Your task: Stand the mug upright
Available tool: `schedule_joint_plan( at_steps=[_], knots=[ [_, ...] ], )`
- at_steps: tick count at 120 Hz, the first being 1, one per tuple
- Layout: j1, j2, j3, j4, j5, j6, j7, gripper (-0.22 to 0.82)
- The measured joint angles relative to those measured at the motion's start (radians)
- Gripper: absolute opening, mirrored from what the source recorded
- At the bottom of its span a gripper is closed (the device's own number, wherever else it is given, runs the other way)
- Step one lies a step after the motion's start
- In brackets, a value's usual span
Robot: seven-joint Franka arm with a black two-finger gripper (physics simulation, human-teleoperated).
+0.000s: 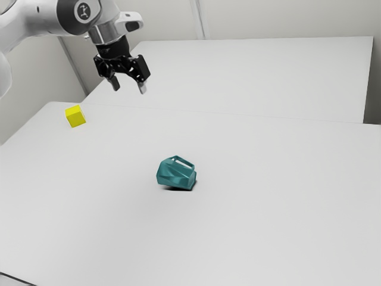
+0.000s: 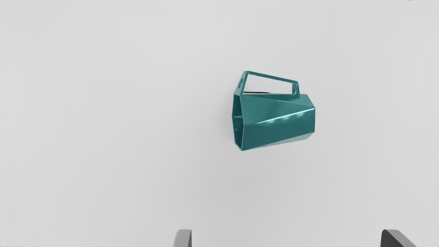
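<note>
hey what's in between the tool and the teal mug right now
Just air: the open tool hangs apart from the teal mug, with bare white tabletop below, as the exterior view shows.

Bright, even light, thin dark shadow [image 1: 177,189] under the mug [image 1: 172,176], white glints [image 2: 285,117] along its side

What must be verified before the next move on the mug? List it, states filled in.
1. Gripper open: ok, fingers wide apart.
2. Gripper at the mug: not ok, it hovers away from it.
3. Mug upright: not ok, lying on its side.
4. Handle free of the table: ok, it sticks up.
5. Yellow cube clear of the mug: ok, well apart.
</note>
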Motion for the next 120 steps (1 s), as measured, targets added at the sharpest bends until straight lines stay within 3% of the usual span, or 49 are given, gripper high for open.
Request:
schedule_joint_plan(
  at_steps=[57,93,120],
  knots=[
    [0.019,-0.004,0.003,-0.03,-0.006,0.006,-0.022,0.6],
    [0.074,-0.036,0.002,-0.243,-0.065,0.062,-0.022,0.6],
    [0.144,-0.027,0.002,-0.387,-0.303,0.192,0.076,0.6]
  ],
)
